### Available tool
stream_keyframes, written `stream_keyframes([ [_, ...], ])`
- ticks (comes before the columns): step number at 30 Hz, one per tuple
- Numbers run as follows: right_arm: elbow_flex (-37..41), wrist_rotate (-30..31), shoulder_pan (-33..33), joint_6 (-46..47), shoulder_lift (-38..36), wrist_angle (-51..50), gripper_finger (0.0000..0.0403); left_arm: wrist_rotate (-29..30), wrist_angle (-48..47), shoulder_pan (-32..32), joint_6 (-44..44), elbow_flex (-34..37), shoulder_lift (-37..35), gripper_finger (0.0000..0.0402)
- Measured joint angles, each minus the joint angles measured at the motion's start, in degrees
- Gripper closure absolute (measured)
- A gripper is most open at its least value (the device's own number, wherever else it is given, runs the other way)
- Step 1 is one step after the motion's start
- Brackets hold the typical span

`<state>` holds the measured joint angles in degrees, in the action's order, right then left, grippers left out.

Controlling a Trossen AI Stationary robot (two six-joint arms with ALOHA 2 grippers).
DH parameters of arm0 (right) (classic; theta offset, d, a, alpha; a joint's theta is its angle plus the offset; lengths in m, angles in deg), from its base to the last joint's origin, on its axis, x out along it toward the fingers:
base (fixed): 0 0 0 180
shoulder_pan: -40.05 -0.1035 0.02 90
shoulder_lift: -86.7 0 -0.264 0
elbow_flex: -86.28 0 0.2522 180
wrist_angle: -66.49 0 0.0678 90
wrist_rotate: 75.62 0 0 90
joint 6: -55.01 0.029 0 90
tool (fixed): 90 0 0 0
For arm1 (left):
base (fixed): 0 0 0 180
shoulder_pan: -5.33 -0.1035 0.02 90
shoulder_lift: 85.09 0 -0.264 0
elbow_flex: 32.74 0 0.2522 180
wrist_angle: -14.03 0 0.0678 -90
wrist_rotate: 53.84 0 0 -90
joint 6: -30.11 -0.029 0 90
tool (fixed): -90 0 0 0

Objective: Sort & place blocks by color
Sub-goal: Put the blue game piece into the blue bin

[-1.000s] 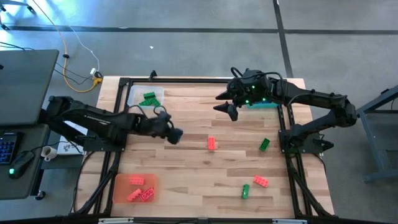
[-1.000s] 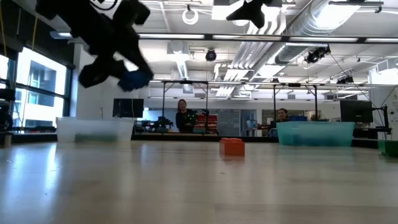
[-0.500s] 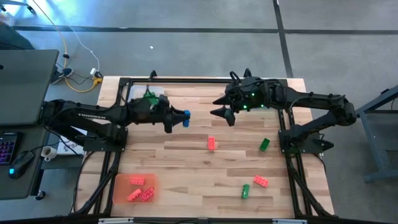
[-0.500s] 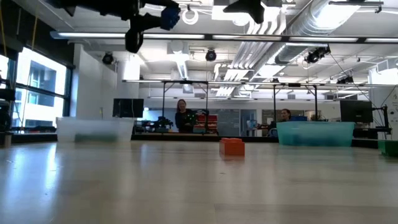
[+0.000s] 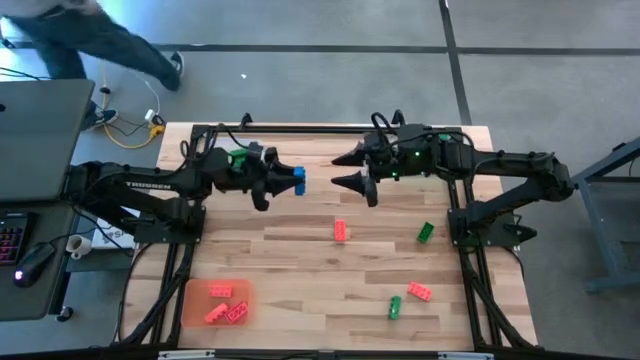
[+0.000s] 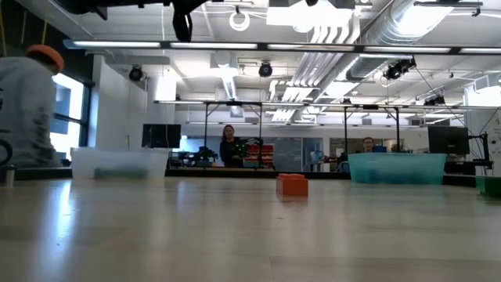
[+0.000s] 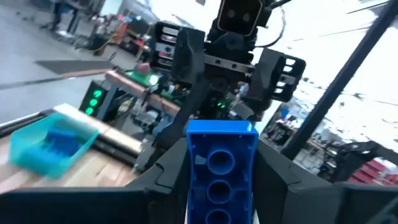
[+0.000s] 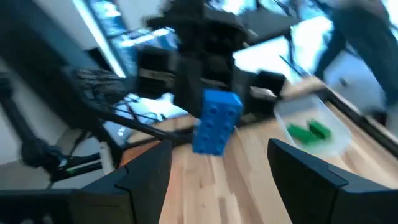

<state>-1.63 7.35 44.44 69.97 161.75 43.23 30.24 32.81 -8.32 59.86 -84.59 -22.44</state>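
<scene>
Sorted so far: three red blocks (image 5: 224, 304) in the orange tray (image 5: 194, 296), lower left of the high view; green blocks (image 5: 236, 157) in the clear tray (image 5: 216, 146), upper left, half hidden under my left arm; blue blocks (image 7: 59, 138) in the teal tray (image 7: 28, 149), seen in the left wrist view. In the high view that tray is almost wholly covered by my right arm, upper right

Left on the desk (image 5: 300, 260): a red block (image 5: 341, 230) at centre; a green block (image 5: 425, 232) right of it; a red block (image 5: 419, 291) and a green block (image 5: 394, 306) at lower right. Judged a little over half done

In hand: one blue block (image 5: 298, 179), clamped between the fingers of my left hand (image 5: 292, 180), held in the air above the upper middle of the desk, hollow underside toward the wrist camera

Left arm: stretched from the left edge toward centre, hand pointing right

Right hand (image 5: 355, 170): spread wide and empty, in the air upper centre, facing my left hand with a gap between; the blue block shows straight ahead between its fingers. Arm reaches in from the right edge

Judged step: passing the blue block across to the right hand for the teal tray
</scene>
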Motion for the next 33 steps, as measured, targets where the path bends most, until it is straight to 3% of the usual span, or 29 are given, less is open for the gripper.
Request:
stream_keyframes([
  [3, 0.0, -4.1, -0.2, -4.0, 0.0, 4.9, 0.0151, -1.5, 3.1, 0.0, -1.7, 0.0, 0.0, 0.0298],
  [8, 0.0, -2.4, -1.2, -8.8, 0.0, 7.4, 0.0151, -2.3, 7.1, 0.0, -5.7, 0.0, 0.0, 0.0298],
  [16, 0.0, 3.6, -1.2, -2.8, 3.5, 12.3, 0.0151, -2.7, 8.5, 0.0, -10.0, 0.0, 0.0, 0.0298],
  [28, 0.0, 4.6, -1.2, -1.9, 9.6, 14.9, 0.0151, -2.4, 8.1, 0.0, -10.0, 0.0, 0.0, 0.0298],
  [33, 0.0, 2.4, -1.2, -1.3, 12.3, 18.5, 0.0151, -2.5, 7.9, 0.0, -10.0, 0.0, 0.0, 0.0298],
])
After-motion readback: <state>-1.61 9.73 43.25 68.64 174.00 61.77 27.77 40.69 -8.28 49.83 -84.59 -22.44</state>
